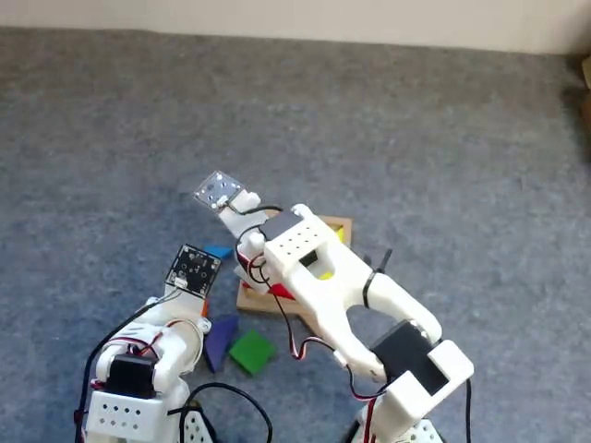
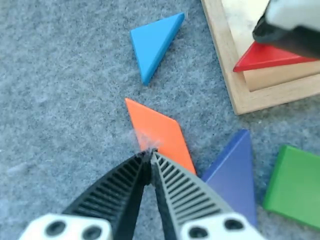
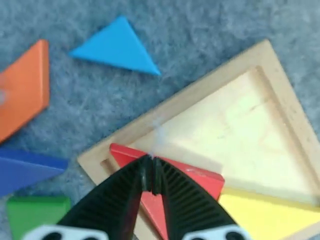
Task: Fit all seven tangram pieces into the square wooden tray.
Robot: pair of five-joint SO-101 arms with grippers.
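Both grippers closed: one over the tray, one beside it.
The right arm [image 1: 323, 277] stretches forward over the wooden tray [image 3: 200, 92]. The right gripper [image 3: 150, 167] points down, jaws pressed together and empty, above the red triangle [image 3: 200, 180], which lies in a tray corner beside a yellow piece [image 3: 260, 212]. The left arm [image 1: 166, 346] is folded beside the tray. The left gripper [image 2: 150, 155], also closed and empty, touches the edge of the orange piece [image 2: 160, 132]. The light blue triangle [image 2: 155, 42], dark blue triangle [image 2: 232, 170] and green square [image 2: 295, 185] lie outside the tray.

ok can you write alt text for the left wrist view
The left gripper, shut, points at the edge of an orange piece on grey carpet. Nearby: a light blue triangle, a dark blue triangle, a green square and a tray holding a red triangle.
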